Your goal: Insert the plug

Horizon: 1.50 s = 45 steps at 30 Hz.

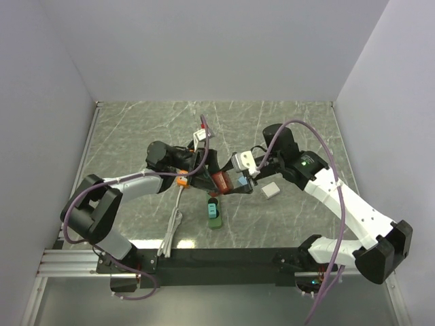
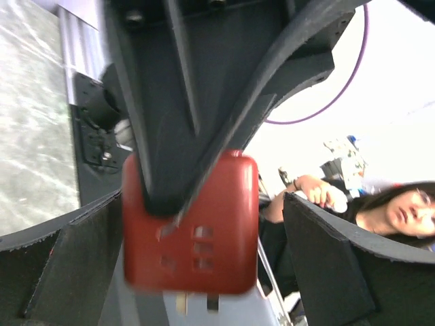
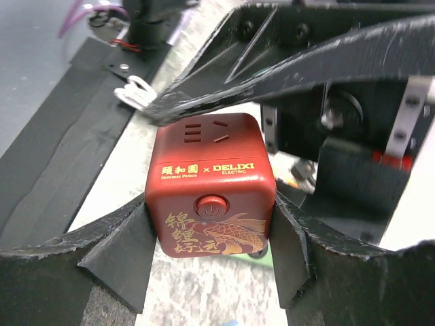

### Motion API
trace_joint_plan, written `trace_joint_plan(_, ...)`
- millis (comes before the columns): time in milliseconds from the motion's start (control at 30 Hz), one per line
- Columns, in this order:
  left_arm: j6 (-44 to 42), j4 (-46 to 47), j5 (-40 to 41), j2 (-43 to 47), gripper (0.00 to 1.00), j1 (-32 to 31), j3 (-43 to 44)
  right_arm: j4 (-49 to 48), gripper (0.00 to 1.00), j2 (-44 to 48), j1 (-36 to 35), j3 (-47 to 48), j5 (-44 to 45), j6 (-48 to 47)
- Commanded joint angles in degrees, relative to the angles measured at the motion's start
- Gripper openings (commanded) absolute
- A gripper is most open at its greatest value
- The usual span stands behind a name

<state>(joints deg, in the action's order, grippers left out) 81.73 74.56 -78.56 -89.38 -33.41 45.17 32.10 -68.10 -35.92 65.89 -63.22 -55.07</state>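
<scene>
A red cube socket [image 3: 212, 183] with gold carp print sits clamped between my right gripper's [image 3: 212, 252] fingers, held above the table. In the top view the cube [image 1: 221, 182] hangs mid-table between both grippers. My left gripper [image 1: 204, 168] faces it from the left. In the left wrist view the cube's slotted face [image 2: 194, 238] fills the middle, with the right gripper's dark fingers [image 2: 177, 102] on it. My left gripper is wide open and holds nothing.
A white cable [image 1: 173, 224] trails from the orange piece toward the near edge. A green-teal block [image 1: 215, 212] lies just below the cube. A small white block [image 1: 270, 190] lies to the right, and an orange piece [image 1: 181, 181] to the left. White walls enclose the marble table [image 1: 136, 129].
</scene>
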Motion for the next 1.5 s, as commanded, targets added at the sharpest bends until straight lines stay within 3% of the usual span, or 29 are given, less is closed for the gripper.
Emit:
trace_joint_plan(0, -0.44, 31.96, 0.52, 1.23, 0.99, 3.52, -0.34, -10.03, 0.00, 3.93, -0.29, -1.02, 5.73, 9.88)
trace_joint_plan(233, -2.80, 29.33, 2.27, -1.40, 0.99, 12.30, -0.61, -13.29, 0.00, 4.64, -0.20, -1.82, 12.24, 17.53)
trace_joint_plan(367, -15.25, 11.79, 4.12, 0.25, 1.00, 16.08, 1.15, -15.13, 0.00, 4.38, -0.29, -2.95, 16.02, 21.05)
trace_joint_plan(433, -31.48, -11.36, 6.57, 4.55, 0.99, 16.62, 3.33, -15.92, 0.00, 4.37, -0.20, -3.48, 17.51, 22.63)
trace_joint_plan(467, -39.81, -22.42, 11.72, 6.57, 0.99, 16.71, 5.00, -16.27, 0.00, 4.55, -0.29, -4.18, 17.95, 23.07)
trace_joint_plan(500, -56.43, -45.85, 16.20, 10.07, 0.99, 16.45, 7.02, -16.54, 0.00, 4.72, -0.20, -4.54, 18.39, 23.51)
trace_joint_plan(533, -60.60, -49.91, 19.73, 11.32, 0.99, 16.18, 9.21, -17.41, 0.00, 4.90, -0.29, -4.80, 19.62, 24.65)
trace_joint_plan(633, -56.35, -43.23, 23.97, 15.55, 0.99, 17.85, 4.96, -18.56, 0.00, 4.47, -0.20, -5.33, 21.82, 26.40)
trace_joint_plan(800, -58.97, -47.76, 47.91, 20.20, 0.99, 17.85, 0.46, -16.81, 0.00, -3.17, -0.29, -1.47, 29.64, 28.44)
trace_joint_plan(933, -59.67, -48.46, 58.50, 23.11, 0.99, 17.85, -4.99, -13.04, 0.00, -11.34, -0.29, 4.24, 35.96, 30.02)
trace_joint_plan(1067, -60.99, -49.69, 62.65, 24.26, 0.99, 17.85, -6.67, -7.85, 0.00, -21.80, -0.38, 12.75, 41.24, 30.72)
trace_joint_plan(1233, -62.04, -47.41, 60.55, 23.64, 0.99, 18.46, -8.60, -0.91, 0.00, -30.24, -0.29, 19.53, 45.02, 30.37)
trace_joint_plan(1467, -62.75, -45.92, 54.32, 20.57, 0.99, 19.26, -8.17, 3.31, 0.00, -31.40, -1.34, 22.96, 46.25, 29.58)
